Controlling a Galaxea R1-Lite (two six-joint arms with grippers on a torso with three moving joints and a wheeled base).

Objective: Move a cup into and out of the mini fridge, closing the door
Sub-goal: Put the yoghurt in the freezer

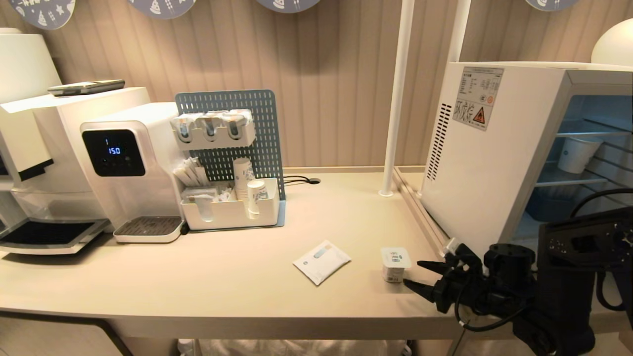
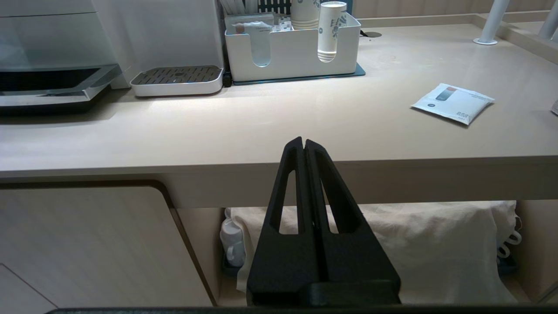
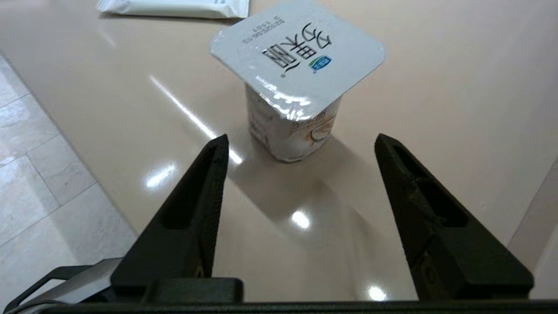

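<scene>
The cup (image 1: 395, 264), a tiny white tub with a square printed foil lid, stands upright on the beige counter (image 1: 207, 277) near its front edge. My right gripper (image 1: 414, 274) is just to its right, level with it, fingers open and pointing at it; nothing is between them. In the right wrist view the cup (image 3: 296, 83) stands a short way beyond the open right gripper (image 3: 301, 137). The mini fridge (image 1: 484, 163) stands at the right with its inside showing; the door is out of view. My left gripper (image 2: 304, 141) is shut and empty, parked in front of the counter's front edge.
A flat white sachet (image 1: 321, 261) lies left of the cup. A white organiser (image 1: 232, 212) with paper cups, a water dispenser (image 1: 123, 168) and a coffee machine (image 1: 34, 148) line the back left. A white pole (image 1: 395, 99) stands near the fridge. A paper cup (image 1: 578, 153) sits on a fridge shelf.
</scene>
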